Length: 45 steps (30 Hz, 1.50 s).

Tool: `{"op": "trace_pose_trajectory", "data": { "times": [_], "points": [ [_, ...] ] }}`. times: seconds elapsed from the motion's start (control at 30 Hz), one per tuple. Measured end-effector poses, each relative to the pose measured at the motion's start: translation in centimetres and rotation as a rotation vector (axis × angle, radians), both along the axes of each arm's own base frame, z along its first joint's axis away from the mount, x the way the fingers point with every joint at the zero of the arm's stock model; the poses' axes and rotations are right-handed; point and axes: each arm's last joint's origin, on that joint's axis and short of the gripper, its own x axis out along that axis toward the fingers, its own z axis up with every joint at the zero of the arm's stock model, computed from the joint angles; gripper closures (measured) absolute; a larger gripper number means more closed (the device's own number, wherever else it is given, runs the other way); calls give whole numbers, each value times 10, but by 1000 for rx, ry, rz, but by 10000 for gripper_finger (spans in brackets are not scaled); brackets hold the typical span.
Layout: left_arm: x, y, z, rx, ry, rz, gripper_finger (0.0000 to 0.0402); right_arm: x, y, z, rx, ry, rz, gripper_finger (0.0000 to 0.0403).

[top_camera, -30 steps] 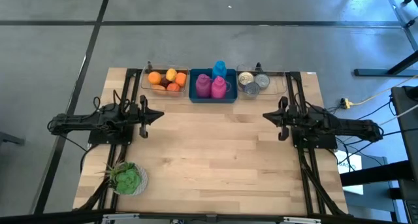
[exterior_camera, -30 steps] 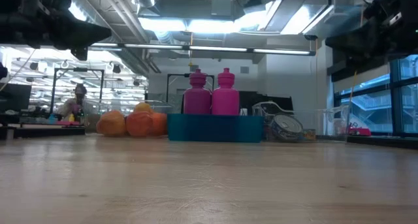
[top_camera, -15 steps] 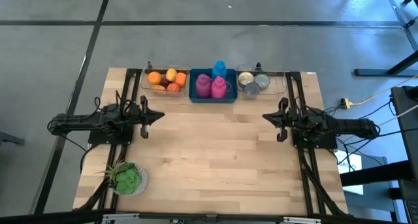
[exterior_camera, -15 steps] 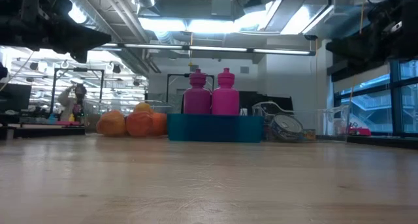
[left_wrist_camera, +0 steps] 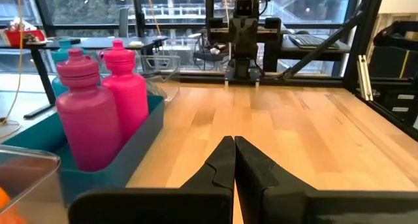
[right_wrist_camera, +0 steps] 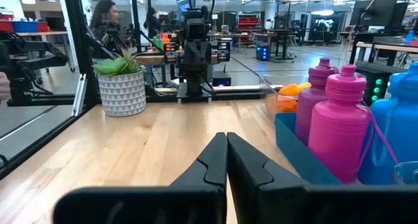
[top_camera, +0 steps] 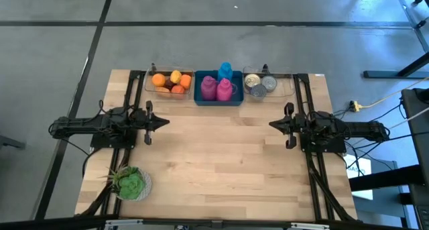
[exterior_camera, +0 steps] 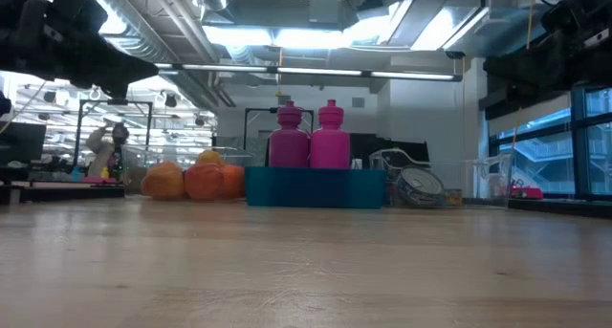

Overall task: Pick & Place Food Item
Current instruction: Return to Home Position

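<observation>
From above: a pale wooden table [top_camera: 221,163] with three bins in a row along its far edge. In the left transparent bin [top_camera: 148,79], a huddle of fruit [top_camera: 177,88], orange and yellow, piece against piece. In the middle, a blue bin [top_camera: 218,101] with two pink bottles [top_camera: 208,88] and a blue bottle [top_camera: 224,70] upright. In the right transparent bin [top_camera: 285,86], cans [top_camera: 260,86] with silver tops, crowded toward the blue bin. Near the front left corner, a potted plant [top_camera: 131,183]. Left gripper [top_camera: 163,121] and right gripper [top_camera: 273,124] pointing at each other across bare wood, well apart, both short of the bins, nothing between them.

Level with the table top: fruit at left, round and orange, one yellow piece behind. Blue bin in the centre, pink bottles side by side above its wall. Just right of it, one can tilted, round face showing, inside clear plastic. Left arm [exterior_camera: 67,36] and right arm [exterior_camera: 559,41] dark at the upper corners, high above everything. A person [exterior_camera: 105,146] far off in the room.

Left wrist view: fingers [left_wrist_camera: 219,168] pressed flat together, no gap, nothing gripped. Pink bottles and blue bin wall close beside. Right arm straight ahead across the table.

Right wrist view: fingers [right_wrist_camera: 212,162] met likewise, empty. Pink bottles and blue bottle close by, orange fruit beyond them. Potted plant and left arm across the table.
</observation>
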Motion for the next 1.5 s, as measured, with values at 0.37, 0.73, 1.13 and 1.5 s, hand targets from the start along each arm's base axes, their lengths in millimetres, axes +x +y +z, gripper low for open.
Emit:
{"op": "trace_pose_trajectory", "data": {
  "times": [0.37, 0.73, 1.13, 1.5],
  "points": [
    [0, 0, 7, 15, -78, 12, 398, 0, 0, 0, -7, 0, 0, 394],
    [0, 1, 11, 30, -115, 28, 397, 0, 0, 0, -23, -1, -4, 390],
    [0, 1, 11, 2, -126, 42, 400, 0, 0, 0, -23, -1, -4, 392],
    [0, 1, 11, 2, -126, 42, 396, 0, 0, 1, -24, -1, -4, 392]
  ]
}}
